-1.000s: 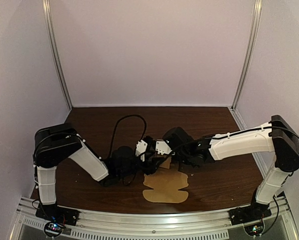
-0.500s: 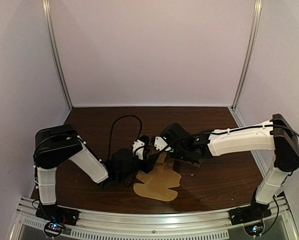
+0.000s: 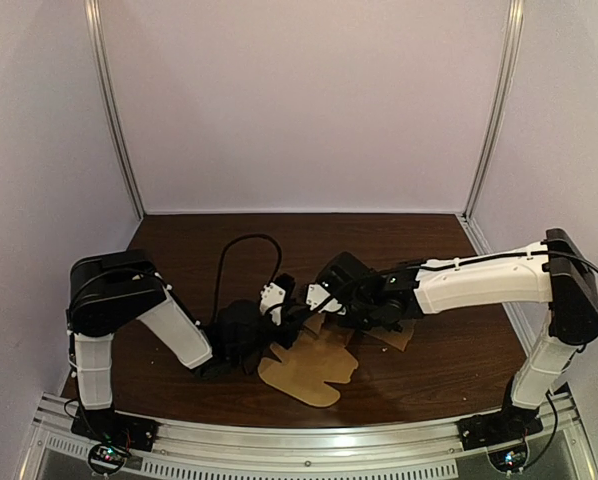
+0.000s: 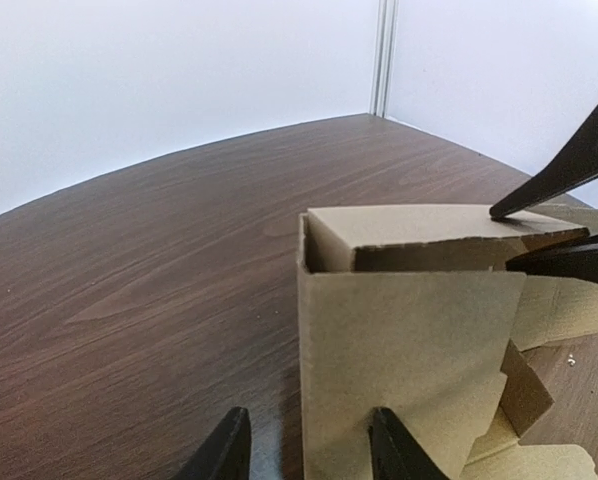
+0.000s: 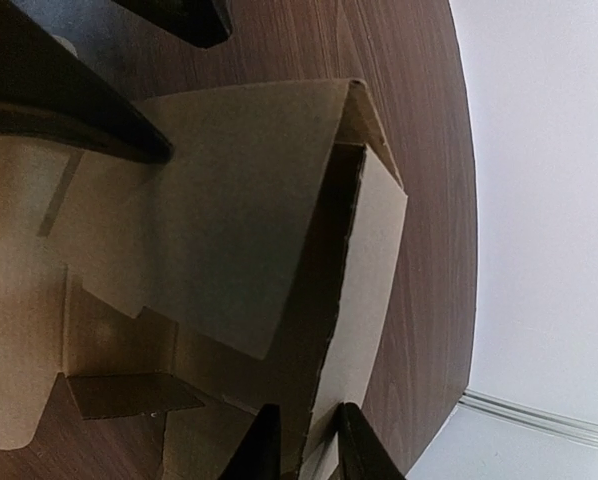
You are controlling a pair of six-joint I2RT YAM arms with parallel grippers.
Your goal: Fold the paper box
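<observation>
While the left arm (image 3: pixel 174 330) crouches low with its elbow folded, left jaws open at a corner of the box (image 3: pixel 314 368), the right arm (image 3: pixel 479 283) reaches leftward, right jaws pinching its wall. The box stands mid table (image 3: pixel 179 250), mouth upward, flaps trailing nearward.

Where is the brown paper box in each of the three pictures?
Top external: the paper box is low in the middle of the picture.
Left wrist: the paper box stands in the lower right part.
Right wrist: the paper box fills the middle.
Shared landmark: the dark wooden table under it shows in all three.
</observation>
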